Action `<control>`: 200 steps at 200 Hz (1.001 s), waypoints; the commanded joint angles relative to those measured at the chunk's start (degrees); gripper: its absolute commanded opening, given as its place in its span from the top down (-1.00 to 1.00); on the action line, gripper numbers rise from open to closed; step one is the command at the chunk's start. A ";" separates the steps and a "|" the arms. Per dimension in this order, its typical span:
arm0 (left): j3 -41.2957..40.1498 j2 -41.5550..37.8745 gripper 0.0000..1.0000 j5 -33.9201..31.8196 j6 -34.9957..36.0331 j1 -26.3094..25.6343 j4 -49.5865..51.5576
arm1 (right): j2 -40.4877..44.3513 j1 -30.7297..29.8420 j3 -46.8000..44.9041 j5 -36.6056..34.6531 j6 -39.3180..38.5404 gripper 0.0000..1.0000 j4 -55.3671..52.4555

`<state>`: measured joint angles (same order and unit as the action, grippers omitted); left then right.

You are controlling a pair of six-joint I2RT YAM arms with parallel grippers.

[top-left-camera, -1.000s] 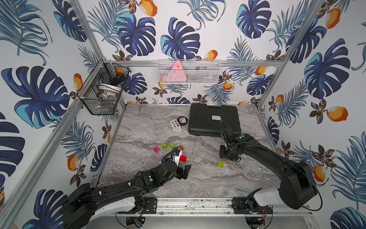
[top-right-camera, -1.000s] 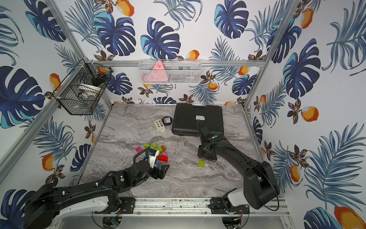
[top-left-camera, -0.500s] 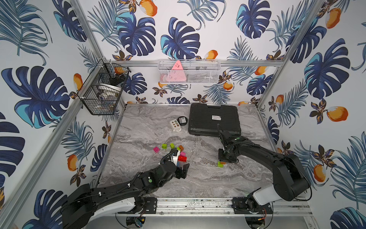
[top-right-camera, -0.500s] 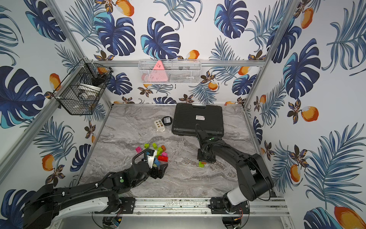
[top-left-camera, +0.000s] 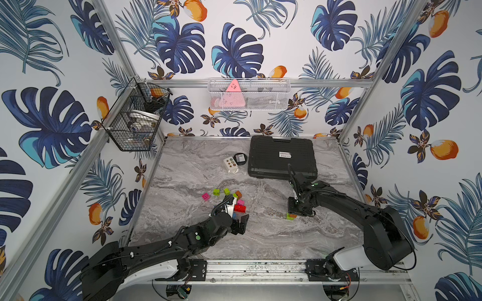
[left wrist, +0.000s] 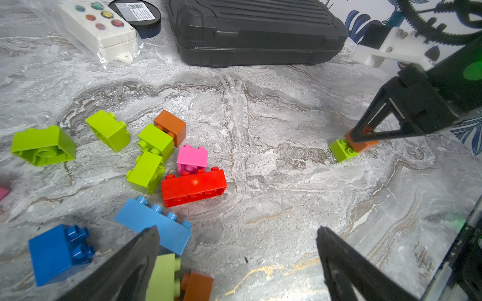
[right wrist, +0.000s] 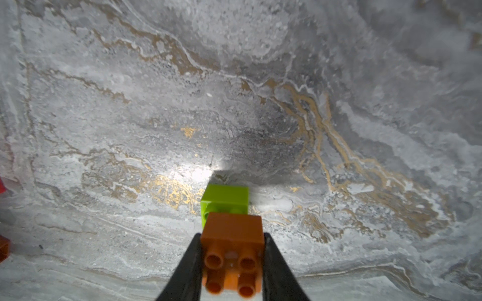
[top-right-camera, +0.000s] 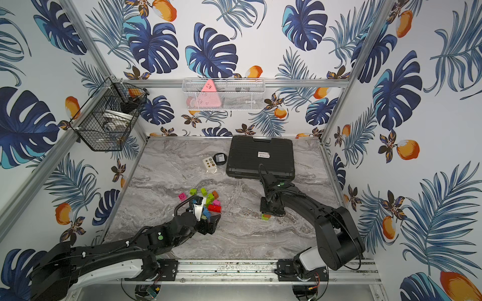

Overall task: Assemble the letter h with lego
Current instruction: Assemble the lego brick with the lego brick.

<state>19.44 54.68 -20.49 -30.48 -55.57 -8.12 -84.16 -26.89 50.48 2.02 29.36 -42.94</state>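
Loose lego lies in a pile (top-left-camera: 229, 200) left of the table's middle: a long red brick (left wrist: 194, 187), a light blue one (left wrist: 156, 224), a blue one (left wrist: 58, 254), a pink one (left wrist: 192, 159) and several lime green ones. My left gripper (left wrist: 237, 230) hangs open at the near edge of the pile, low over loose bricks, holding nothing. My right gripper (right wrist: 231, 235) is shut on an orange brick (right wrist: 232, 229). That brick touches a lime green brick (right wrist: 225, 198) lying on the table right of the middle (top-left-camera: 289, 216).
A black case (top-left-camera: 281, 156) lies at the back right, close behind my right arm. A white box with coloured dots (top-left-camera: 230, 164) and a black round puck (top-left-camera: 240, 158) sit beside it. Wire baskets hang on the left and back walls.
My right gripper has come down and forward with the orange brick onto the lime green brick. The left arm has hardly moved.
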 commanded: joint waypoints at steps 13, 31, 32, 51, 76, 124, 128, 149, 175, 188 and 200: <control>0.07 0.57 -0.98 0.44 -0.66 -0.05 -2.32 | -0.38 0.01 -1.05 0.69 0.51 0.37 1.07; 0.07 0.76 -0.98 0.29 -0.83 -0.06 -2.25 | -0.30 0.00 -1.41 0.95 0.97 0.37 1.62; 0.07 0.73 -0.98 0.33 -0.86 -0.06 -2.25 | -0.26 0.00 -1.42 1.00 1.01 0.37 1.62; -0.10 0.54 -0.98 0.38 -0.89 -0.05 -2.43 | 0.05 0.00 -1.23 1.00 1.38 0.37 1.76; -0.06 0.78 -0.98 0.45 -0.97 -0.06 -2.43 | 0.07 -0.01 -1.40 1.37 1.47 0.37 2.25; -0.19 0.38 -0.98 -0.05 -1.23 -0.01 -2.08 | 0.65 -0.67 -4.06 -0.33 2.25 0.38 3.59; -0.19 0.37 -0.98 -0.07 -1.25 -0.06 -2.03 | 0.88 -0.87 -4.41 -0.69 2.45 0.38 3.85; -0.37 0.16 -0.98 -0.21 -1.42 -0.05 -2.08 | 2.67 -2.88 -5.50 -3.73 3.48 0.39 4.68; -0.37 -0.10 -0.98 -0.93 -1.84 0.01 -1.42 | 2.51 -4.15 -6.13 -4.82 4.84 0.42 5.32; -0.36 -0.47 -0.98 -1.45 -1.95 -0.04 -0.99 | 0.55 -4.32 -6.38 -4.28 5.61 0.42 5.34; -0.46 -0.88 -0.98 -1.97 -2.19 -0.06 -0.63 | -1.73 -4.41 -6.84 -4.06 6.57 0.41 5.58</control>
<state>19.14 54.48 -20.38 -31.59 -55.57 -8.49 -82.19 -31.09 45.01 -1.72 33.10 -35.53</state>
